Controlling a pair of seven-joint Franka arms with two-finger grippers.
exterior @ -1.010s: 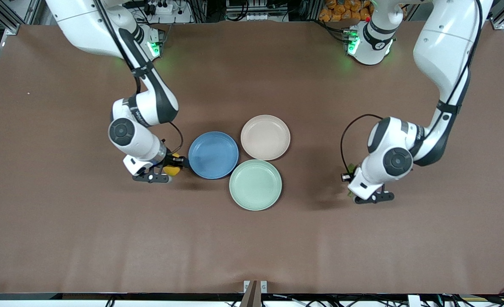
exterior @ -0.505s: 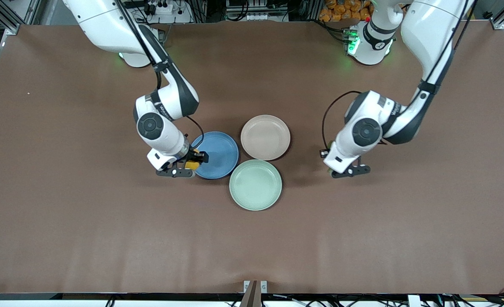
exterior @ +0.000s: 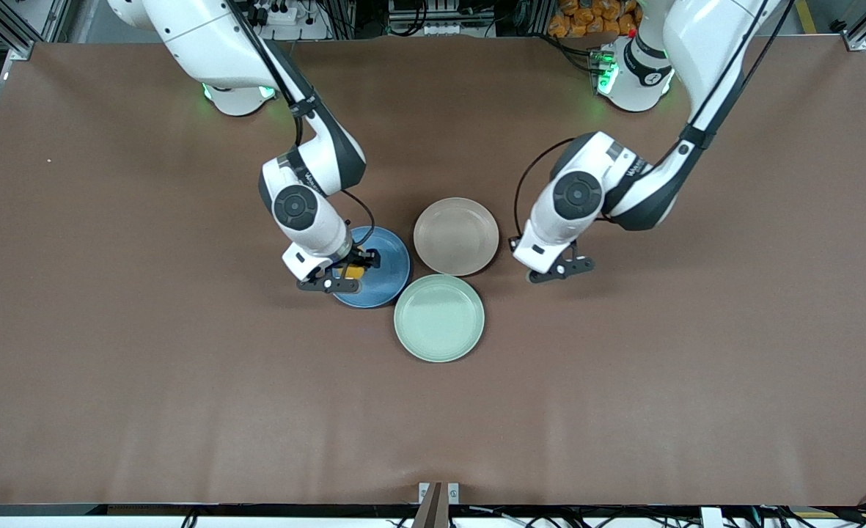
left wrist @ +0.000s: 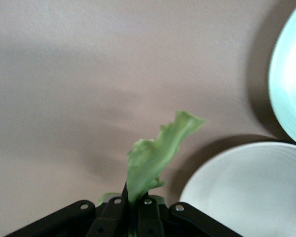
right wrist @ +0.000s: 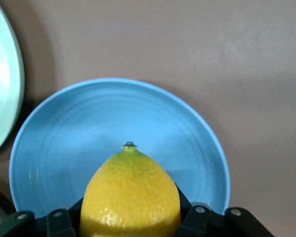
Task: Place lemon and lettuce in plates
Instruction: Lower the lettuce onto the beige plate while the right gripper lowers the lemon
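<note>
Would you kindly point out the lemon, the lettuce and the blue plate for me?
lemon point(right wrist: 130, 197), right wrist view, middle of its yellow skin.
lettuce point(left wrist: 155, 158), left wrist view, middle of the leaf.
blue plate point(right wrist: 89, 128), right wrist view, bare inner surface.

brown table point(exterior: 110, 367), blue plate point(exterior: 392, 268), beige-pink plate point(exterior: 456, 236), mint-green plate point(exterior: 439, 317) clustered mid-table, rims nr touching

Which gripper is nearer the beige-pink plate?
Left. The left gripper, shut on the lettuce, hangs just beside the beige-pink plate; the right gripper holds the lemon over the blue plate.
</note>
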